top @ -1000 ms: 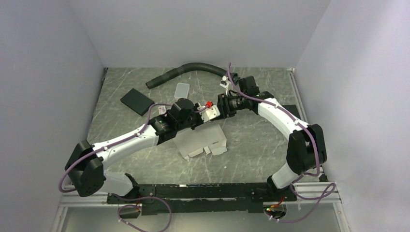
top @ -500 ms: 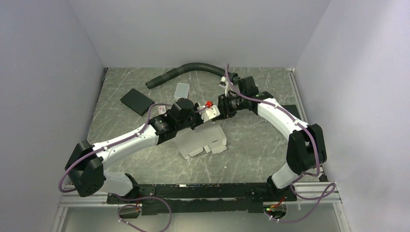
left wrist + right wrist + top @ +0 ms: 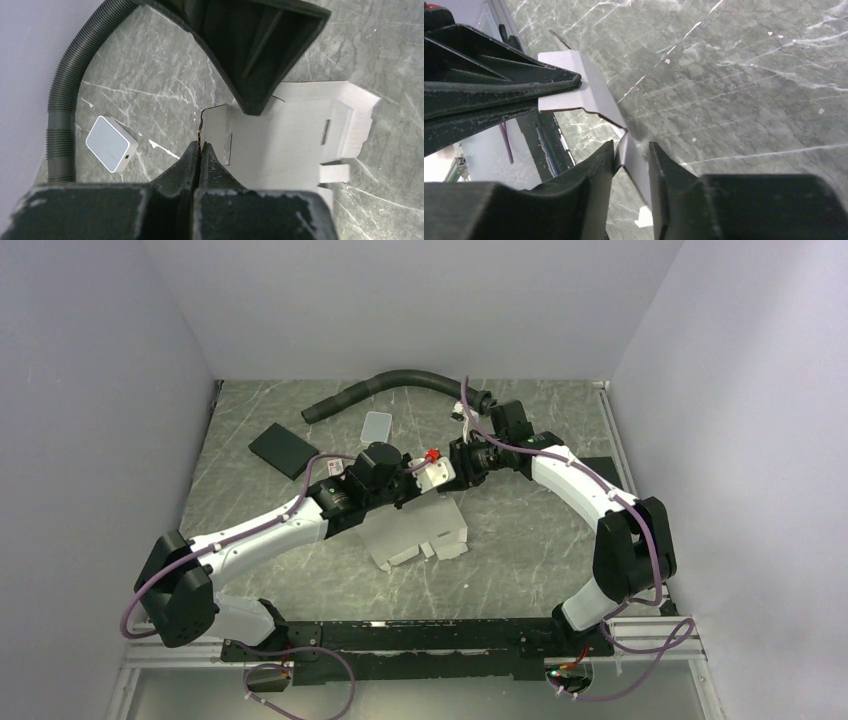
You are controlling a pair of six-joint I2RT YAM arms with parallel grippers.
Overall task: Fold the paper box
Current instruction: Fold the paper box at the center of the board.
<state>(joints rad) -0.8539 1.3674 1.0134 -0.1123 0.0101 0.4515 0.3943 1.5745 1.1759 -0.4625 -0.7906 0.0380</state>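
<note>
Grey marbled table [image 3: 540, 540] carries the paper box [image 3: 418, 532] at its middle, a creased white die-cut sheet with its far edge lifted between the two arms. Your left gripper [image 3: 200, 149] is pinched tight on that raised edge. Your right gripper [image 3: 630, 150] has its jaws standing close around a small flap (whether they actually bite it, you cannot tell). Judge the sheet light, thin and floppy: it should bow under any push and crease easily. Hold close to a scored fold, never by a loose tab tip.
</note>
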